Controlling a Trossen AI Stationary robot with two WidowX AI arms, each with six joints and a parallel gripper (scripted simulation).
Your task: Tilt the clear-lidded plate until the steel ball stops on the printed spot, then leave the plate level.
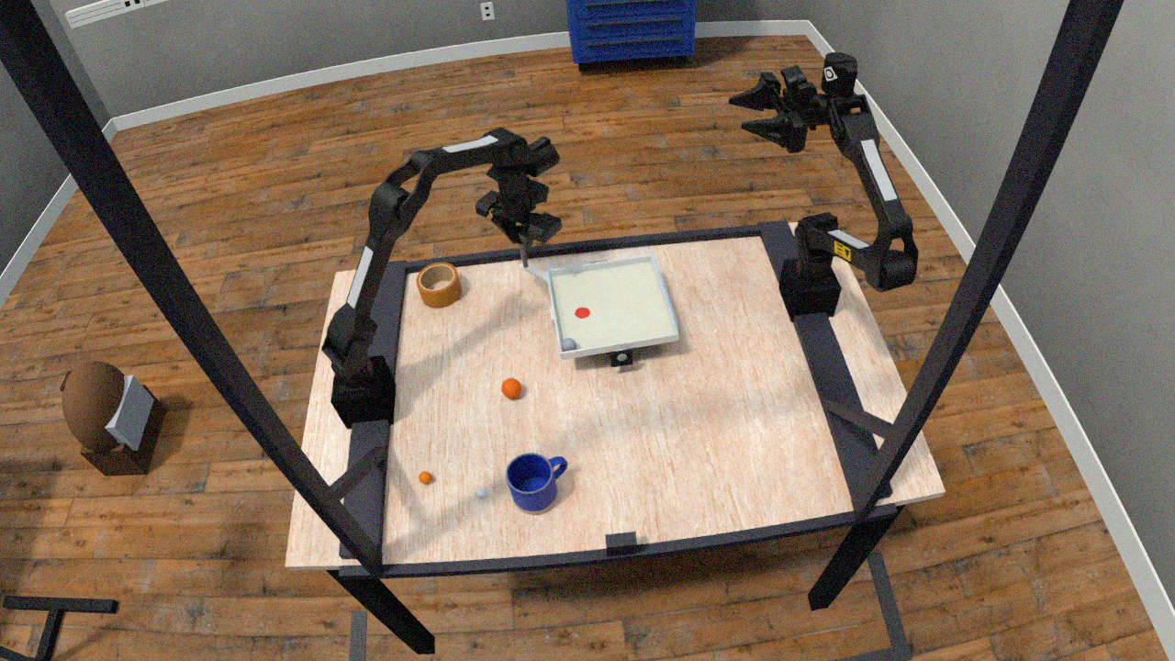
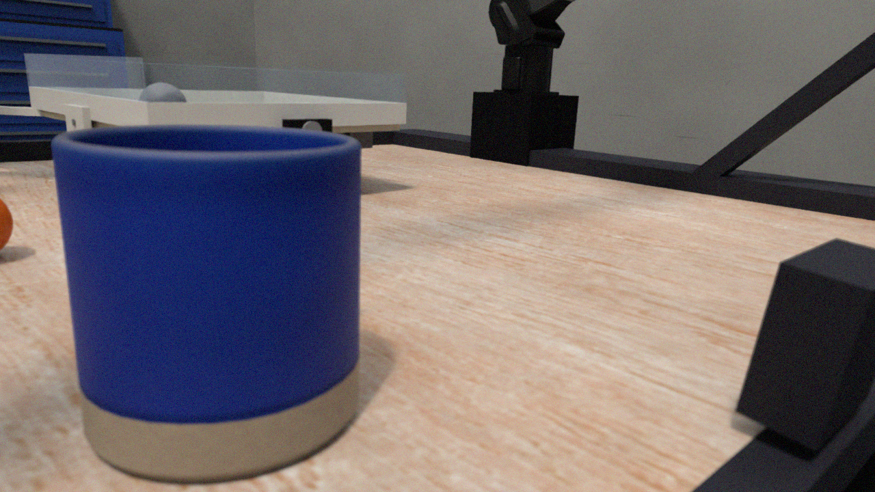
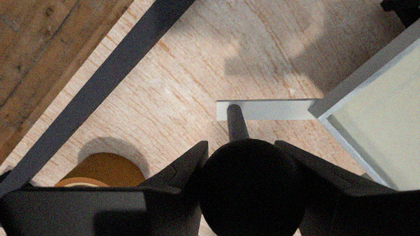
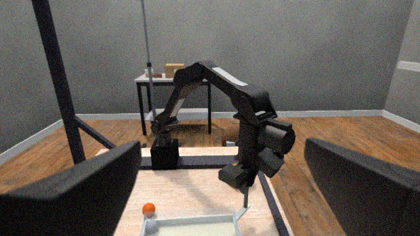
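The clear-lidded plate (image 1: 641, 342) (image 2: 245, 114) (image 3: 361, 73) (image 4: 197, 219) stands at the back middle of the table; how far it tilts is hard to judge. The grey steel ball (image 1: 568, 344) (image 2: 163, 93) (image 4: 151, 225) sits in its front left corner in the top view, off the red spot (image 1: 582, 313). My left gripper (image 1: 520, 231) (image 3: 240, 148) is shut on the round black knob (image 3: 251, 187), whose thin post (image 3: 236, 121) meets the plate's pale arm (image 3: 275, 109). My right gripper (image 1: 736, 113) (image 4: 223, 147) is open and empty, high beyond the table's back edge.
In the top view, a brown ring (image 1: 440, 298) (image 3: 108, 168) stands left of the plate. An orange ball (image 1: 511, 387) (image 4: 148, 209), a blue mug (image 1: 533, 485) (image 2: 208, 275), a small orange ball (image 1: 424, 477) and a small pale ball (image 1: 481, 492) are nearer the front.
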